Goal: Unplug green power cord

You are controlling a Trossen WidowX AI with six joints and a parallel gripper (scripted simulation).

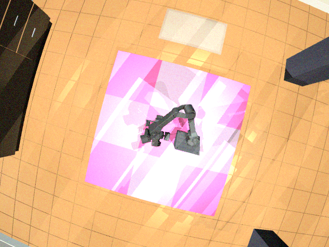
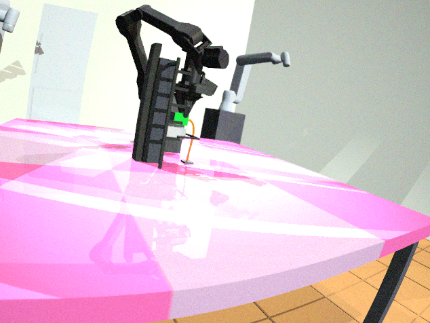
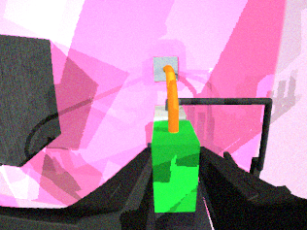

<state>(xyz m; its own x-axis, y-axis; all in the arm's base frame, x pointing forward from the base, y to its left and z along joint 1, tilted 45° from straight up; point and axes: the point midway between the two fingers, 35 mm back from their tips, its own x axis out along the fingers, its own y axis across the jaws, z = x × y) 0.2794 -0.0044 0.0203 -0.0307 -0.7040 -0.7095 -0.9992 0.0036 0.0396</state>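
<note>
Green plug between jaws, wrist-view only.

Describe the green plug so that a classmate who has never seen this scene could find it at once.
Start at the pink table and find the tall dark strip standing upright on it. Partway up its side, the gripper is shut on a small block, the plug. It is the only bright green thing there; the block right below it is pale grey, and an orange cord runs from the green one down to the table.

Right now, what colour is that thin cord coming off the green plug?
Orange. The cord curves away from the green plug held in the gripper; the wrist view shows it best.
</note>
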